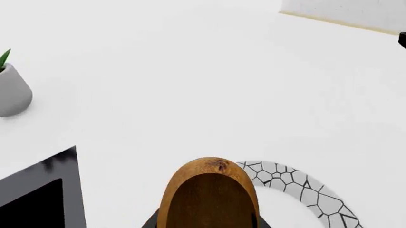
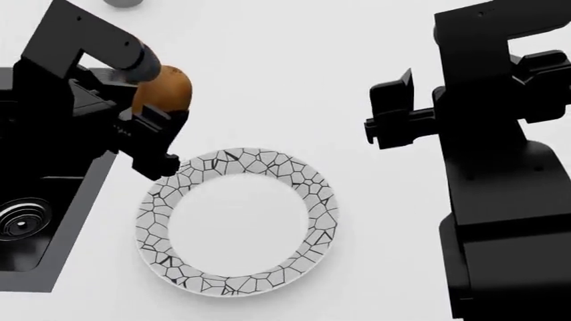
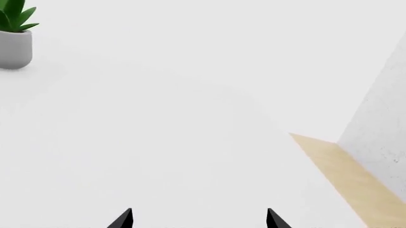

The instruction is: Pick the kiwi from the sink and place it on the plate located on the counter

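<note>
My left gripper (image 2: pixel 159 110) is shut on the brown kiwi (image 2: pixel 167 89), which it holds above the white counter (image 2: pixel 295 73), just beyond the far-left rim of the plate (image 2: pixel 237 164) and beside the sink's edge. In the left wrist view the kiwi (image 1: pixel 209 194) fills the space between the jaws, with the plate's mosaic rim (image 1: pixel 298 183) right beside it and a corner of the black sink (image 1: pixel 44 190) on the other side. My right gripper (image 2: pixel 388 119) hangs open over bare counter to the right of the plate, with nothing between its fingertips (image 3: pixel 127 219).
The black sink (image 2: pixel 36 200) with a chrome drain (image 2: pixel 20 221) lies left of the plate. A grey pot with a green plant (image 3: pixel 14 45) stands farther back on the counter. A pale wall with a wooden base strip (image 3: pixel 345 180) bounds the counter on the right.
</note>
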